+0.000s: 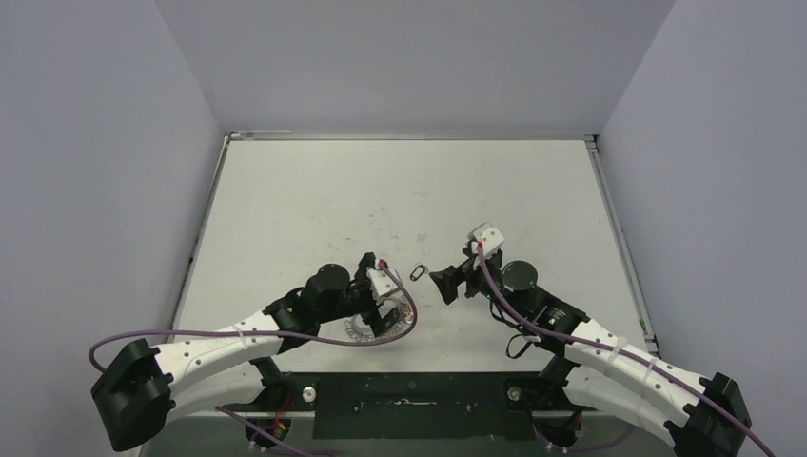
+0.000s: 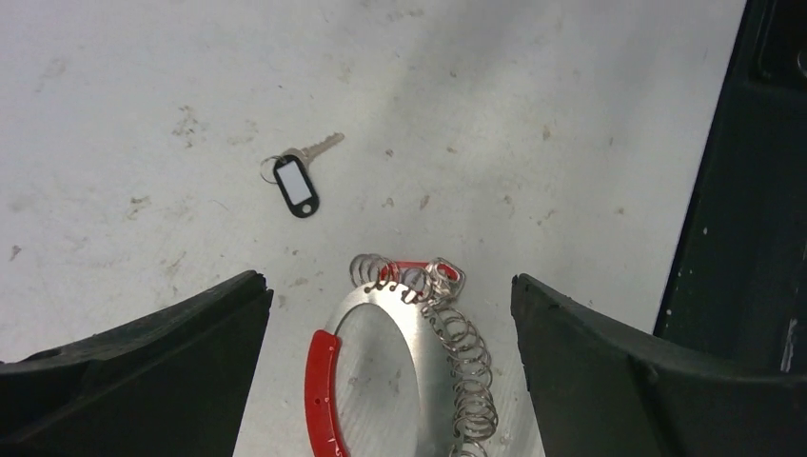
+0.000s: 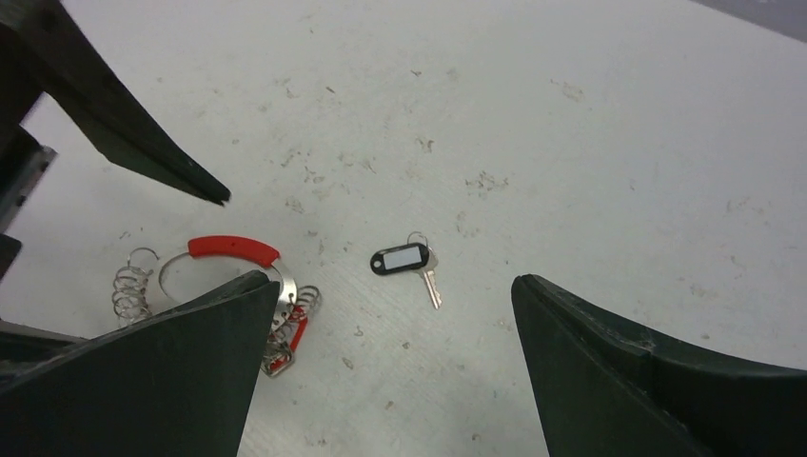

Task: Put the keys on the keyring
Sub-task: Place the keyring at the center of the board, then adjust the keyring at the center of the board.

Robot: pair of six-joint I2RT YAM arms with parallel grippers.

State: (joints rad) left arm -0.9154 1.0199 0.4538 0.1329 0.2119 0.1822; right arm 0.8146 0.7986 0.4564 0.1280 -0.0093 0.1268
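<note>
- My left claw (image 2: pixel 387 286) is wide apart and holds nothing. The keyring (image 2: pixel 321 390) lies flat on the tabletop (image 2: pixel 533 114) right under it.
- My right claw (image 3: pixel 390 281) is wide apart too, and empty. The loose key (image 3: pixel 400 259) lies under it, near the keyring but not touching.
- The key is tiny and flat, so I think a claw could slip off or push it away.
- A grab at the keyring could scrape the tabletop or tangle its silver loops (image 2: pixel 466 371).

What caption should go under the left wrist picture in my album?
Open left gripper over the big silver keyring with red sleeve, a small black-tagged silver key lying loose beyond.
</note>
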